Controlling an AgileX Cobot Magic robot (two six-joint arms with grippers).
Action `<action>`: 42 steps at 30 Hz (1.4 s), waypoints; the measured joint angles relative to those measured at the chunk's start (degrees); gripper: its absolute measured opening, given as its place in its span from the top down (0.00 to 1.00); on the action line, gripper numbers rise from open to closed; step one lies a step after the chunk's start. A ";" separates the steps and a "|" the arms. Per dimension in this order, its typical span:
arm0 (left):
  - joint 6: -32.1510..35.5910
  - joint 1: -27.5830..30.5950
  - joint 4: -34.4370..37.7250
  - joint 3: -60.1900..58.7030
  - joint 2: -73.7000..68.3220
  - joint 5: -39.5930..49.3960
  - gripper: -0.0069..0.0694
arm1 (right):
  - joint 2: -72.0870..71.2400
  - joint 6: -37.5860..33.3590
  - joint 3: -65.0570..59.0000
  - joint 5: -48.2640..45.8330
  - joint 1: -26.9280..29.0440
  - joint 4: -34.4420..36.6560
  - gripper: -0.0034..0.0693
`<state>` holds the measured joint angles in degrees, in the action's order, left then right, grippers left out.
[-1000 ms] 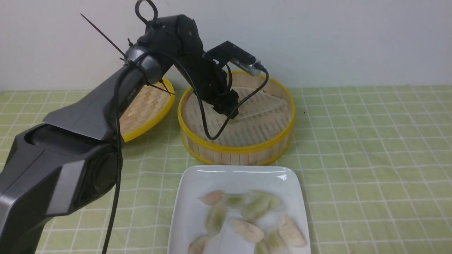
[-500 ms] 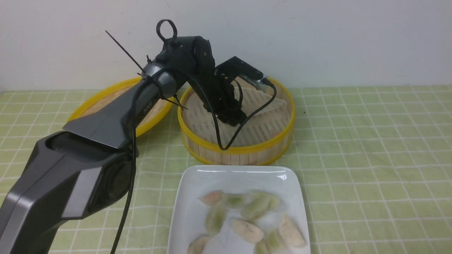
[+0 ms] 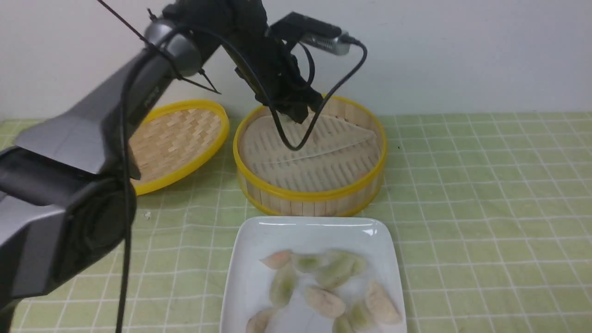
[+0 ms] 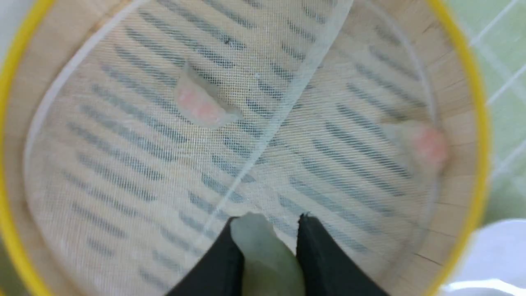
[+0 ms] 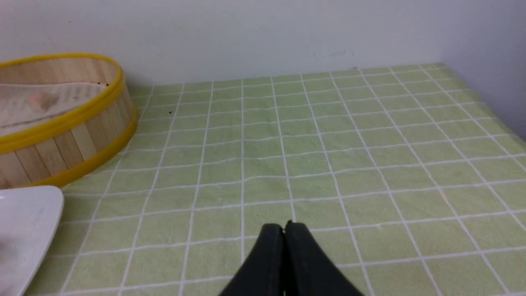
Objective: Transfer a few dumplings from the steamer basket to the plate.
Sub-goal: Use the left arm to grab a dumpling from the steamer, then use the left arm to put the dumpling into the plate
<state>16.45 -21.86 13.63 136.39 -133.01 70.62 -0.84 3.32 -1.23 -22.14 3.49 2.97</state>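
Inside left end effector (image 4: 269,218): green dumpling (image 4: 267,259), half cropped.

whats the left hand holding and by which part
A green dumpling, pinched across its sides by the left hand; the right hand holds nothing.

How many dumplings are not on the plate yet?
3. A pale green one is pinched in the left gripper's jaws over the steamer basket; two pinkish ones lie inside, one near the fold in the liner, one by the wall. The liner may hide others.
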 joint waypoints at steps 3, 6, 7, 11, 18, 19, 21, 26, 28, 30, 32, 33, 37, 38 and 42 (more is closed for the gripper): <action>-1.27 -0.06 0.00 -13.22 9.85 -0.05 0.74 | 0.00 0.00 0.00 0.00 0.00 0.00 0.97; -1.37 -0.06 0.51 -27.24 18.09 0.07 0.74 | 0.00 0.00 0.00 0.00 0.00 0.00 0.97; -1.37 -0.13 1.18 -31.28 19.97 0.07 0.74 | 0.00 0.00 0.00 0.00 0.00 0.00 0.97; -1.06 -1.26 3.57 -41.66 22.71 -0.04 0.74 | 0.00 0.00 0.00 0.00 0.00 0.00 0.97; 4.93 -6.04 2.93 -46.33 19.25 -5.61 0.74 | 0.00 0.00 0.00 0.00 0.00 0.00 0.97; 5.16 -6.48 2.63 -46.32 18.70 -6.51 0.74 | 0.00 0.00 0.00 0.00 0.00 0.00 0.97; 5.40 -7.23 2.17 -46.39 17.46 -9.41 0.72 | 0.00 0.00 0.00 0.00 0.00 0.00 0.97; 5.49 -7.51 1.89 -46.39 16.29 -12.59 0.50 | 0.00 0.00 0.00 0.00 0.00 0.00 0.97; 5.11 -7.51 1.75 -46.08 16.29 -12.82 0.40 | 0.00 0.00 0.00 0.00 0.00 0.00 0.97; 4.98 -7.51 1.46 -44.85 16.29 -13.92 0.31 | 0.00 0.00 0.00 0.00 0.00 0.00 0.97; 4.50 -7.51 0.57 -42.85 16.25 -16.34 0.27 | 0.00 0.00 0.00 0.00 0.00 0.00 0.97; 3.61 -7.51 -0.41 -41.54 16.25 -18.82 0.25 | 0.00 0.00 0.00 0.00 0.00 0.00 0.97; -2.01 -7.39 -4.66 -37.13 15.79 -30.58 0.26 | 0.00 0.00 0.00 0.00 0.00 0.00 0.97; -3.85 -7.12 -5.27 -36.06 15.36 -34.17 0.27 | 0.00 0.00 0.00 0.00 0.00 0.00 0.97; -9.32 -5.72 -6.07 -31.34 12.21 -40.41 0.30 | 0.00 0.00 0.00 0.00 0.00 0.00 0.97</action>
<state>7.13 -27.58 7.56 105.06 -120.80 30.21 -0.84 3.32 -1.23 -22.14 3.49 2.97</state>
